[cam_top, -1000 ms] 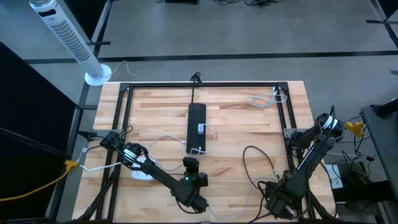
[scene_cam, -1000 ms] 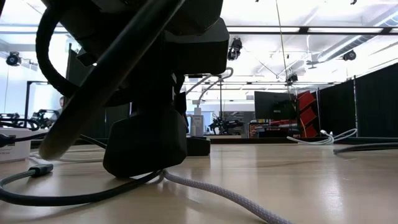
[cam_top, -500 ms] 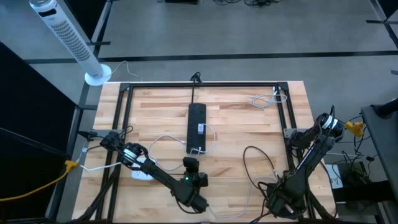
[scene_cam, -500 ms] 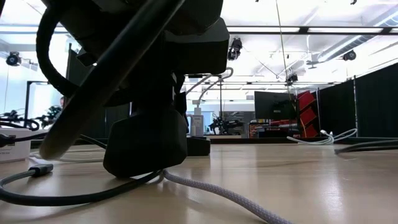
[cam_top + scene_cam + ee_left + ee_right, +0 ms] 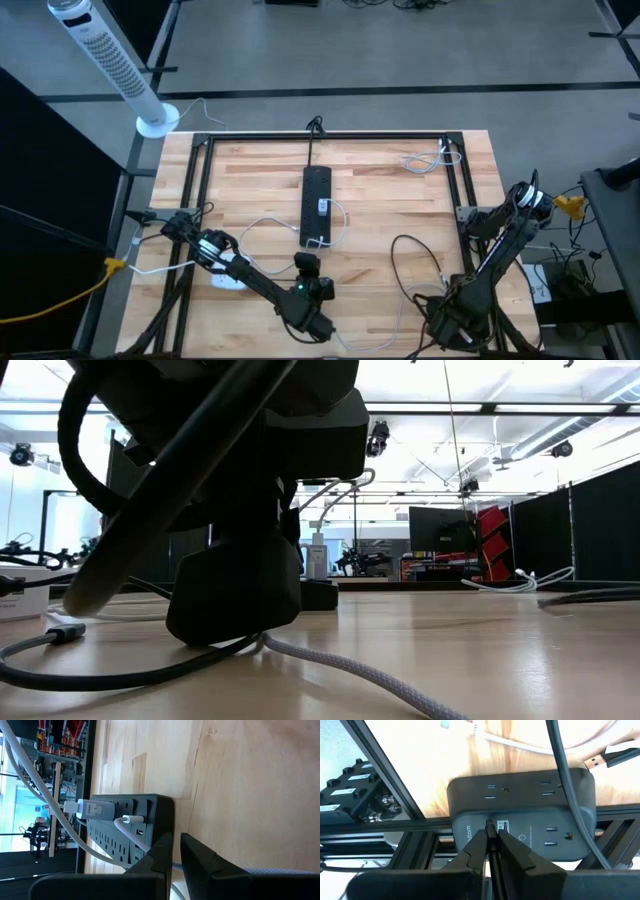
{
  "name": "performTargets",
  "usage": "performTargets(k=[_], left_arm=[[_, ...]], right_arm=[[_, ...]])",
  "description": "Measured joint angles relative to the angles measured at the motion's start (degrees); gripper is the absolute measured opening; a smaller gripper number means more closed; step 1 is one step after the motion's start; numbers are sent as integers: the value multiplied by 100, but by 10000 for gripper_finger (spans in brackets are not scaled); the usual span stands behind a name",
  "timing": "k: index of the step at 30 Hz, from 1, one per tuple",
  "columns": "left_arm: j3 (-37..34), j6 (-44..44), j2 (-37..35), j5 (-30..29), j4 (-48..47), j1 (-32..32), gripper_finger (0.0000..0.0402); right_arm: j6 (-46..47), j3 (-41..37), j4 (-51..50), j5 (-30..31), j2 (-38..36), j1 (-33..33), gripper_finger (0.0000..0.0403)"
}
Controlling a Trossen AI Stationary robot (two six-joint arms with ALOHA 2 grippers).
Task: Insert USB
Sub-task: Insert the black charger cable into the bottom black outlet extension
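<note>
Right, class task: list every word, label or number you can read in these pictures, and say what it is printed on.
No text here can be quoted with certainty.
Dark power block: a short white brand word by its USB port, partly hidden and too blurred to read.
White adapter on the power strip: a grey marking, too small to read.

I'm looking into a robotics lab or workshop hall. My wooden table sits in a black metal frame on a bare grey concrete floor. A white tower fan stands beside it. Across the table I see black curtain partitions, a monitor, red equipment racks and ceiling strip lights.
</note>
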Motion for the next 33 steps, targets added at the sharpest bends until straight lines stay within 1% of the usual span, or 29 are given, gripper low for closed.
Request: performTargets(k=[7,14,21,29,33], left_arm=[[0,0,0,0,0,0,25],[0,0,0,0,0,0,25],[0,15,0,-1,2,5,25],[0,17,0,1,4,4,25],[-2,17,0,0,4,4,25]], right_arm=[[36,-7,23,14,0,58,19],[236,-74,64,40,4,270,19],[327,-83,84,6,14,286,19],[81,-71,210,54,390,357,19],[50,-61,200,78,389,358,19]])
